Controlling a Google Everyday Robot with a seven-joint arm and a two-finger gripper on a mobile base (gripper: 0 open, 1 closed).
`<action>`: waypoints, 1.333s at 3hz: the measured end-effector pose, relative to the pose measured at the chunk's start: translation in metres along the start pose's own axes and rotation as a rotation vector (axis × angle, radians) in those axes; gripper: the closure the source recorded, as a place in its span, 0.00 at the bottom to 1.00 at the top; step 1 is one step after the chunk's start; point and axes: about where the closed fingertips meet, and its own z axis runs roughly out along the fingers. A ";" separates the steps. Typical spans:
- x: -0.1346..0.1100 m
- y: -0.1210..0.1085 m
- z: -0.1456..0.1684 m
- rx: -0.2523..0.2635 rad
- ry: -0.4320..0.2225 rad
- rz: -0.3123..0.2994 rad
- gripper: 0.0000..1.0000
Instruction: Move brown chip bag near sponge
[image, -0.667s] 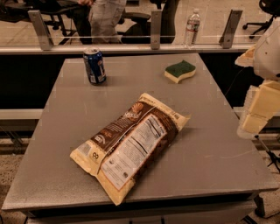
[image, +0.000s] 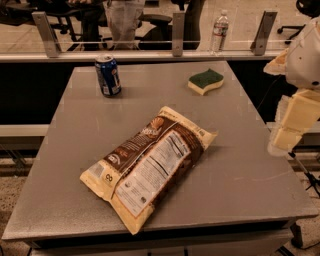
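Note:
The brown chip bag (image: 148, 163) lies flat in the middle of the grey table (image: 240, 170), its white nutrition label facing up and its long side running from front left to back right. The sponge (image: 205, 81), dark green on top with a pale yellow base, sits at the table's far right. My gripper (image: 291, 126) hangs at the right edge of the view, beside the table's right edge, apart from both the bag and the sponge.
A blue soda can (image: 108, 75) stands upright at the table's far left. Behind the table runs a glass rail with metal posts (image: 176, 27); a water bottle (image: 219, 31) and office chairs stand beyond it.

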 end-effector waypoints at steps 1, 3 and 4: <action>-0.023 -0.003 0.014 -0.033 -0.043 -0.058 0.00; -0.077 0.004 0.060 -0.102 -0.113 -0.208 0.00; -0.100 0.012 0.090 -0.158 -0.122 -0.279 0.00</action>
